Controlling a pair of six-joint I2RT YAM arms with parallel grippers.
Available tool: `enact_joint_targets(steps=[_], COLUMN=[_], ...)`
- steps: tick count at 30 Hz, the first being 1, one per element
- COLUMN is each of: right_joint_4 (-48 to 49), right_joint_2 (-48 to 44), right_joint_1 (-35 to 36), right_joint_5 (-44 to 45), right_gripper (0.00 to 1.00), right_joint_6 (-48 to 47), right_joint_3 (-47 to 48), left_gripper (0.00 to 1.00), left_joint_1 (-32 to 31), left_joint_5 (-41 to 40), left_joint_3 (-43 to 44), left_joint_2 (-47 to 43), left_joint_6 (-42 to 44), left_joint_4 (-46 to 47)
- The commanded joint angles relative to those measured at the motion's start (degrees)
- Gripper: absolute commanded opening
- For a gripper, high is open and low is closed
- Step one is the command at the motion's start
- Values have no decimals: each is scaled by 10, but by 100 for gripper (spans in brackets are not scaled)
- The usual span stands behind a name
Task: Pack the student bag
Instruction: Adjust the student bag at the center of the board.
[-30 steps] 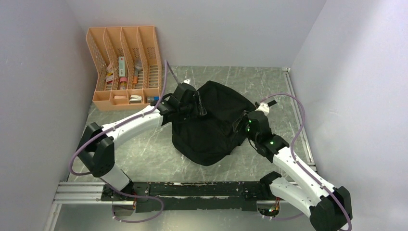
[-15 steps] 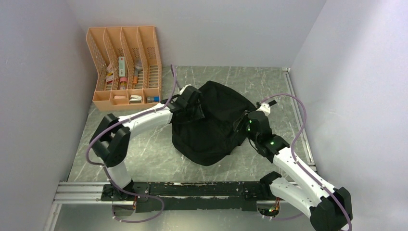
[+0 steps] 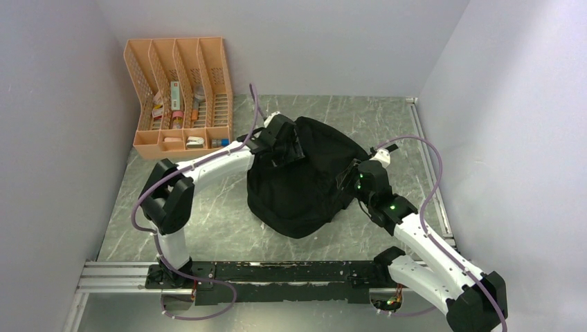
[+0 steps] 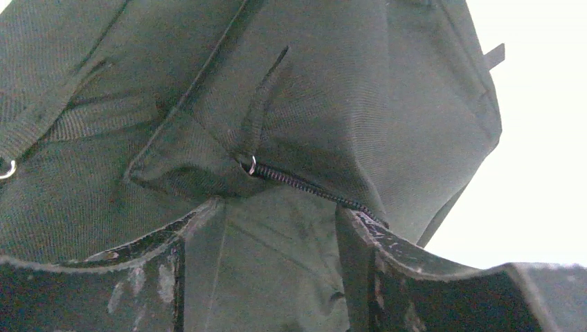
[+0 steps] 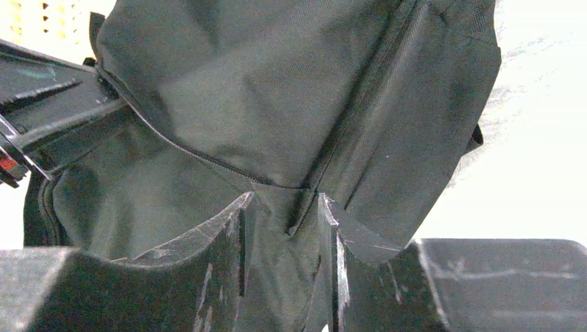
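And the right pincer (image 5: 282,200) is part open at the bag (image 3: 304,180), right side; left pincer (image 4: 259,214) spread apart on the far-left side, zipper (image 4: 304,187) just beyond its tips. Bag slumped mid-table (image 3: 208,221). Orange organiser (image 3: 176,97) back left, small items in its slots

The student bag (image 3: 304,187) is matt black woven cloth; its zipper ring (image 4: 250,166) is shiny metal. The bench (image 3: 208,221) looks smooth, marbled, faintly glossy.
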Motion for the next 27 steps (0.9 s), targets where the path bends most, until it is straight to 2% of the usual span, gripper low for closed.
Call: enact_joint_targets(steps=[1,11,17,20,27], right_joint_4=[0,-6,-1,-1,17], right_joint_2=[-11,-15,-14,-10,10], right_joint_1=[3,2,2,3,3], right_joint_5=[13,13,11,12,17], right_gripper=[41,41,41,41,41], right_joint_6=[4,0,-1,-3,5], right_joint_3=[-6,-5,-8,-9,-19], left_gripper=[65,69,69,65,44], left_joint_1=[0,11,40,60,69], left_joint_5=[-41,-89,-91,-76,-62], left_joint_3=[42,81,62,40,24], left_joint_2=[19,58,66,63,57], left_joint_6=[1,5,7,15,51], left_joint_4=[-10,-68,-86,-73,-59])
